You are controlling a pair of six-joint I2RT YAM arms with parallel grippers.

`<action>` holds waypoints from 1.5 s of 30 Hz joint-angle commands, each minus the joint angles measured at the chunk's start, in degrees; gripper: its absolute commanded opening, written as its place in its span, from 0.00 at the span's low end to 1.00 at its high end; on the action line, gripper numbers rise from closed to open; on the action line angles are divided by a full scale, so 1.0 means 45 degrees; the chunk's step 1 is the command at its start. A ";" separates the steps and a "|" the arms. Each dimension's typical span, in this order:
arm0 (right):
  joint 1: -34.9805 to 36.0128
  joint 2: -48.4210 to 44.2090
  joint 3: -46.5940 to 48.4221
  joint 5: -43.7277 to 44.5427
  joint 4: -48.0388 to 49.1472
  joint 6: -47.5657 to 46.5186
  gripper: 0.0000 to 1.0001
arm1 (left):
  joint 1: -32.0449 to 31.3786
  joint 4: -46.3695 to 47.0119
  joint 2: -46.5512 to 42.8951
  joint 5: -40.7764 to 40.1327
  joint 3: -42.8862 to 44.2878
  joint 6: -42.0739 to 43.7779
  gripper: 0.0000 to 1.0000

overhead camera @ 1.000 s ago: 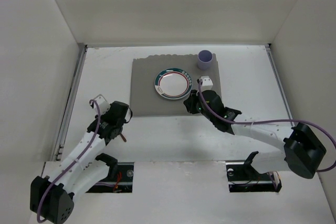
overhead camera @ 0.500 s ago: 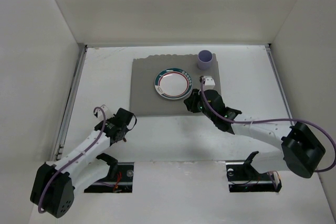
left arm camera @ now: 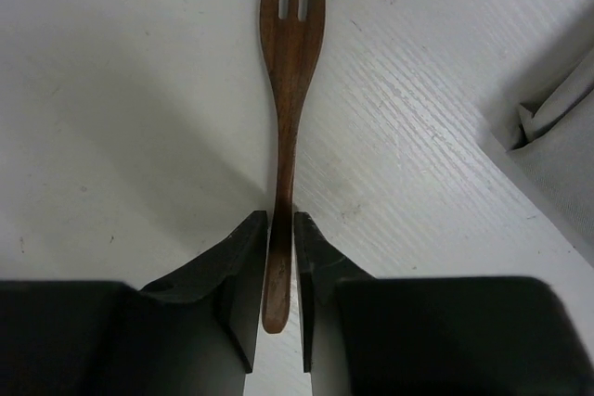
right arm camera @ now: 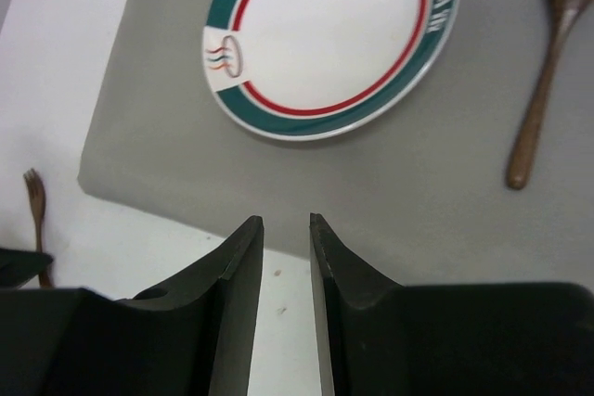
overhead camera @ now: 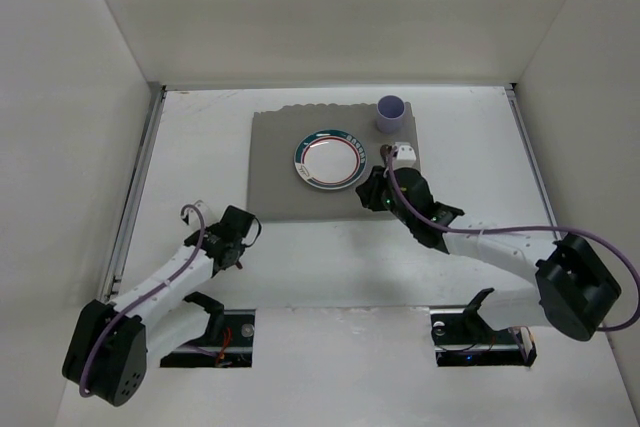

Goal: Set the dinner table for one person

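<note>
On the white dinner table (overhead camera: 200,137) lies a brown wooden fork (left arm camera: 290,90), tines pointing away from my left gripper (left arm camera: 280,220). That gripper is low over the table's near left (overhead camera: 236,240) and shut on the end of the fork's handle. A grey mat (overhead camera: 275,172) carries a white plate (overhead camera: 330,159) with a green and red rim and a wooden spoon (right arm camera: 543,71) to the plate's right. My right gripper (right arm camera: 286,222) hovers open over the mat's near edge, right of the plate (right arm camera: 329,34), with nothing between its fingers. The right wrist view also catches the fork (right arm camera: 37,220).
A lilac cup (overhead camera: 390,112) stands at the mat's far right corner. A rumpled corner of the mat (left arm camera: 557,155) lies to the right of the fork. White walls enclose the table on three sides.
My left gripper dropped toward the table's near edge and its jaws closed on the fork's handle. The right gripper shifted slightly away from the near edge and opened a little wider.
</note>
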 commanded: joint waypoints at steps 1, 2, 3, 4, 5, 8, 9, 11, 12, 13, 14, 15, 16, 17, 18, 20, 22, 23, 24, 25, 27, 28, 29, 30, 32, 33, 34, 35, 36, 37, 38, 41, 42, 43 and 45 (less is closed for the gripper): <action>-0.0508 -0.0607 -0.0288 0.0072 0.0749 0.0141 0.33 | 0.0284 -0.0251 -0.0492 0.0192 -0.0297 -0.0046 0.13; -0.0587 -0.0627 -0.0308 0.0014 0.0749 0.0219 0.33 | 0.0324 -0.0290 -0.0609 0.0232 -0.0278 0.0012 0.10; -0.0568 -0.0627 -0.0308 -0.0025 0.0710 0.0278 0.33 | 0.0344 -0.0291 -0.0746 0.0155 -0.0220 0.0110 0.08; -0.0529 -0.0666 -0.0289 -0.0026 0.0691 0.0259 0.33 | 0.0305 -0.0329 -0.0902 0.0096 -0.0161 0.0188 0.07; -0.0529 -0.0724 -0.0288 -0.0006 0.0749 0.0201 0.34 | 0.0247 -0.0330 -0.1155 -0.0060 -0.0064 0.0305 0.07; -0.0626 -0.0647 -0.0386 0.0033 0.0827 0.0336 0.35 | 0.0109 -0.0077 -0.1878 -0.0703 0.0695 0.0889 0.06; -0.0704 -0.0589 -0.0386 -0.0025 0.0847 0.0376 0.35 | 0.0109 0.0214 -0.2073 -0.1112 0.1085 0.1182 0.05; -0.0647 -0.0471 -0.0347 -0.0065 0.0847 0.0415 0.36 | -0.0221 0.1577 -0.1940 -0.1311 0.1575 0.2176 0.06; -0.0646 -0.0432 -0.0328 -0.0065 0.0866 0.0415 0.36 | -0.0339 0.2590 -0.1378 -0.1156 0.2003 0.3244 0.06; -0.0646 -0.0374 -0.0308 -0.0026 0.0886 0.0396 0.36 | -0.0417 0.3199 -0.0773 -0.0865 0.2452 0.4029 0.07; -0.0627 -0.0315 -0.0347 -0.0045 0.0963 0.0454 0.36 | -0.0553 0.3689 0.0200 -0.0262 0.3191 0.4868 0.07; -0.0685 -0.0257 -0.0366 -0.0084 0.1003 0.0474 0.36 | -0.0651 0.4022 0.1235 0.0420 0.4011 0.5669 0.07; -0.0685 -0.0217 -0.0367 -0.0104 0.0984 0.0532 0.36 | -0.0768 0.4335 0.2173 0.0930 0.4734 0.6392 0.07; -0.0685 -0.0256 -0.0347 -0.0104 0.0945 0.0532 0.36 | -0.0886 0.4454 0.2840 0.1167 0.5264 0.6941 0.08; -0.0646 -0.0333 -0.0347 -0.0085 0.0944 0.0474 0.36 | -0.0964 0.4533 0.3736 0.1227 0.5926 0.7623 0.09; -0.0627 -0.0489 -0.0425 -0.0045 0.1002 0.0435 0.37 | -0.0809 0.4475 0.5223 0.1150 0.7022 0.8486 0.09; -0.0685 -0.0432 -0.0445 -0.0084 0.1023 0.0493 0.37 | -0.0594 0.4359 0.6726 0.1363 0.7998 0.9228 0.09; -0.0704 -0.0374 -0.0406 -0.0084 0.0965 0.0513 0.37 | -0.0574 0.4281 0.7449 0.1539 0.8429 0.9618 0.09; -0.0666 -0.0354 -0.0386 -0.0046 0.0945 0.0455 0.37 | -0.0594 0.4202 0.7939 0.1560 0.8704 0.9932 0.09; -0.0627 -0.0334 -0.0367 -0.0007 0.0944 0.0435 0.37 | -0.0671 0.4105 0.8486 0.1521 0.9035 1.0283 0.09; -0.0665 -0.0218 -0.0386 -0.0006 0.1022 0.0473 0.37 | -0.0711 0.3968 0.9230 0.1326 0.9506 1.0792 0.09; -0.0685 -0.0120 -0.0367 -0.0064 0.1023 0.0493 0.37 | -0.0711 0.3871 0.9523 0.1152 0.9681 1.0968 0.08; -0.0666 0.0016 -0.0289 -0.0103 0.0926 0.0513 0.37 | -0.0711 0.3831 0.9681 0.1034 0.9799 1.1125 0.08; -0.0627 0.0095 -0.0211 -0.0123 0.0886 0.0455 0.36 | -0.0730 0.3850 0.9760 0.0975 0.9820 1.1242 0.09; -0.0627 0.0115 -0.0171 -0.0046 0.0886 0.0377 0.37 | -0.0731 0.3870 0.9955 0.0974 0.9878 1.1438 0.09; -0.0627 0.0134 -0.0191 -0.0026 0.0944 0.0376 0.37 | -0.0711 0.3831 1.0053 0.1032 0.9936 1.1458 0.09; -0.0627 0.0154 -0.0210 -0.0045 0.0944 0.0434 0.37 | -0.0692 0.3792 1.0189 0.1033 0.9995 1.1497 0.09; -0.0646 0.0173 -0.0230 -0.0123 0.0944 0.0493 0.37 | -0.0691 0.3791 1.0287 0.0994 0.9996 1.1536 0.09; -0.0646 0.0193 -0.0210 -0.0143 0.0906 0.0513 0.37 | -0.0691 0.3811 1.0365 0.0994 0.9976 1.1556 0.10; -0.0627 0.0193 -0.0191 -0.0143 0.0886 0.0455 0.37 | -0.0691 0.3888 1.0463 0.1052 0.9918 1.1517 0.10; -0.0627 0.0155 -0.0191 -0.0066 0.0905 0.0396 0.38 | -0.0691 0.3928 1.0580 0.1091 0.9859 1.1440 0.10; -0.0685 0.0251 -0.0230 -0.0123 0.0983 0.0493 0.38 | -0.0769 0.3753 1.0893 0.1091 0.9840 1.1361 0.11; -0.0704 0.0290 -0.0210 -0.0162 0.0925 0.0513 0.38 | -0.0789 0.3752 1.0893 0.1053 0.9743 1.1341 0.11; -0.0666 0.0310 -0.0172 -0.0162 0.0906 0.0455 0.38 | -0.0789 0.3752 1.0893 0.1033 0.9684 1.1302 0.11; -0.0627 0.0310 -0.0171 -0.0065 0.0983 0.0377 0.39 | -0.0789 0.3752 1.0854 0.1110 0.9527 1.1088 0.12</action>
